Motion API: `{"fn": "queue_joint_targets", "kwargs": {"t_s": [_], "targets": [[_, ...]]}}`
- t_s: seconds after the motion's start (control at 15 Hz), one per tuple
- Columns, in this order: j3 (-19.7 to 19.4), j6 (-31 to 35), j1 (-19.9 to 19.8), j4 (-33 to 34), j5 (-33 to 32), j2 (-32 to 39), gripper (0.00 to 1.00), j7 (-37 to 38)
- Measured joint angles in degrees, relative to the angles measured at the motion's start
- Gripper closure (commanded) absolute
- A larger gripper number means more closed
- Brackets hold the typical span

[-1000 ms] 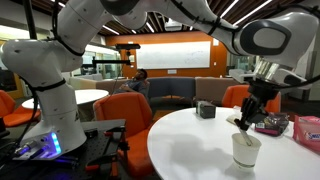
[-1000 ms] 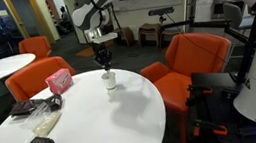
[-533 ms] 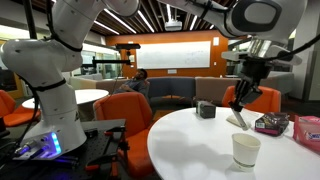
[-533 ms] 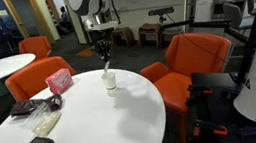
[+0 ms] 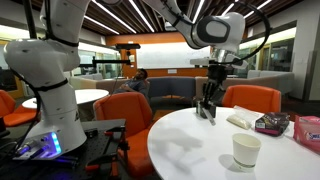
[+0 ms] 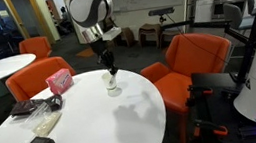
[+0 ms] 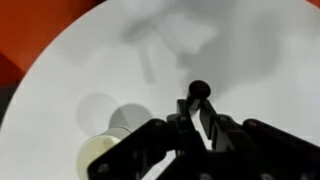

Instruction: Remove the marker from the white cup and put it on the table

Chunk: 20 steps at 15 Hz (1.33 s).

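Your claw (image 7: 197,122) is pinched narrow on the thin light-grey plastic marker (image 7: 199,92), which is already out of the small off-white tapered cup (image 7: 100,152) and hangs above the large round white table (image 7: 255,60). The marker's long axis slants clearly off vertical, though the wrist view sees it nearly end-on. The cup stands apart from the claw, off to one side and closer to the table's edge, while the top directly under the marker is bare. The coming move turns on that slanted axis: you probably need to lower over the bare patch, inward from the edge. Released high and slanted, the marker could topple and roll toward the edge.
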Motion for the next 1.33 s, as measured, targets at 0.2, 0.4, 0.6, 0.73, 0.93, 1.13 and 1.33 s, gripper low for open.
{"fn": "queue_joint_targets", "kwargs": {"t_s": [0.2, 0.4, 0.6, 0.73, 0.93, 1.13, 1.33], "targets": [[2.0, 8.1, 1.6, -8.5, -2.6, -1.3, 0.95, -4.3], [3.8, 15.6, 2.3, -14.1, -4.9, -1.4, 0.95, -9.2], [5.6, 21.8, 2.6, -17.3, -6.7, -1.5, 0.95, -14.1], [6.6, 25.3, 2.4, -18.5, -7.2, -1.6, 0.95, -18.5], [8.3, 30.4, 0.9, -20.8, -6.9, -2.9, 0.95, -27.1], [11.7, 33.3, -3.7, -23.8, -2.6, -5.0, 0.95, -40.1], [15.5, 37.0, -7.8, -25.1, 5.0, -4.8, 0.95, -54.3]]}}
